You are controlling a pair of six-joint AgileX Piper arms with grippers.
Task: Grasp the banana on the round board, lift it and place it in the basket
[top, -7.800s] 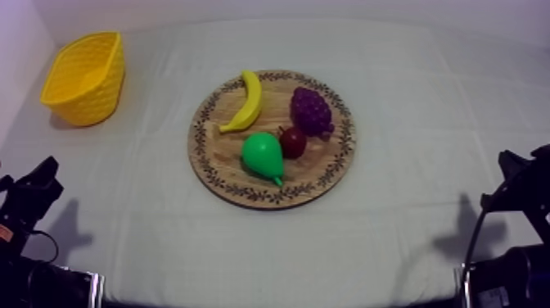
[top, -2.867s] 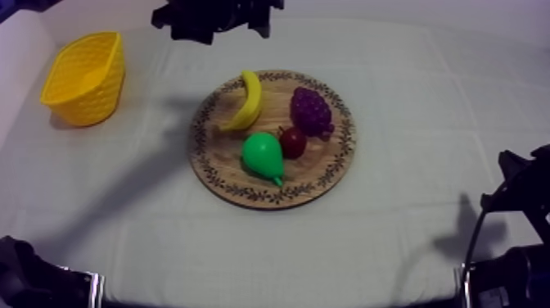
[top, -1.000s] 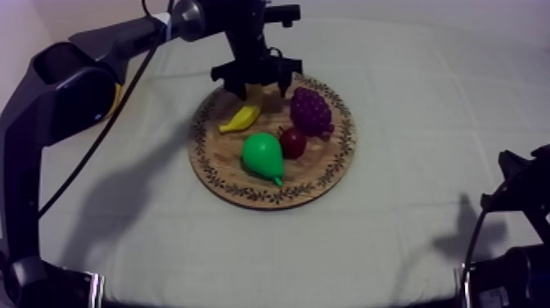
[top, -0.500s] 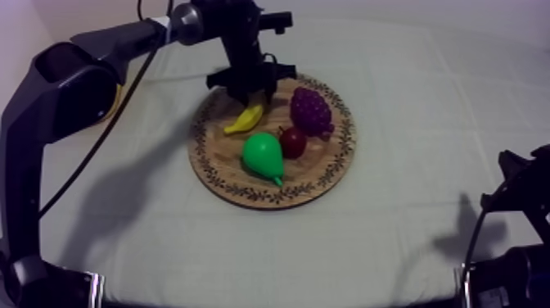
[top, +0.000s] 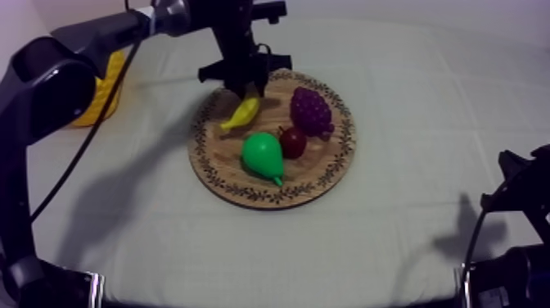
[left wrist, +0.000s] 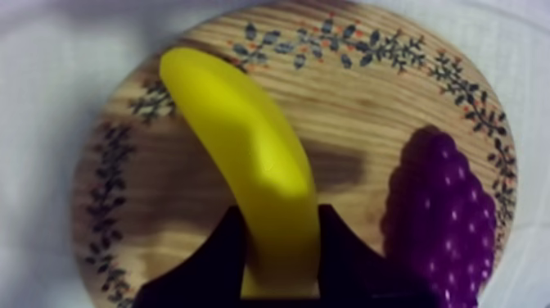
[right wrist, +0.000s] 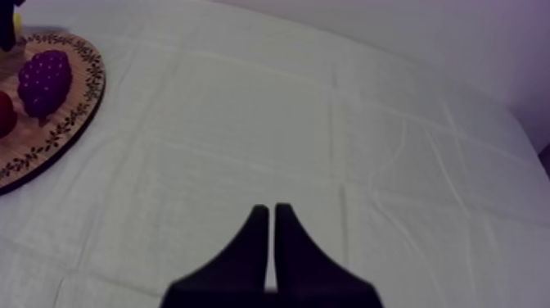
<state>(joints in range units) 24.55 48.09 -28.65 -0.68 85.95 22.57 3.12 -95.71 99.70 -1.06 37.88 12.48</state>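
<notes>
Top view has the left arm (top: 49, 82) reaching in from the upper left, and the left pincer (top: 245, 92) points down over the far left part of the board (top: 319, 168). Left wrist view shows its black fingers (left wrist: 205, 262) clamped on one end of the banana (left wrist: 250, 156), which slants above the wood beside the grapes (left wrist: 446, 213); I cannot tell if its free tip touches. The pear (top: 262, 156) and small red fruit (top: 293, 141) lie on the board just beside it. The right pincer (right wrist: 268, 215), fingers pressed together on nothing, sits low over the bare worktop (top: 393, 237). The yellow basket (top: 105, 94) stands far left, partly behind the arm, its inside hidden
</notes>
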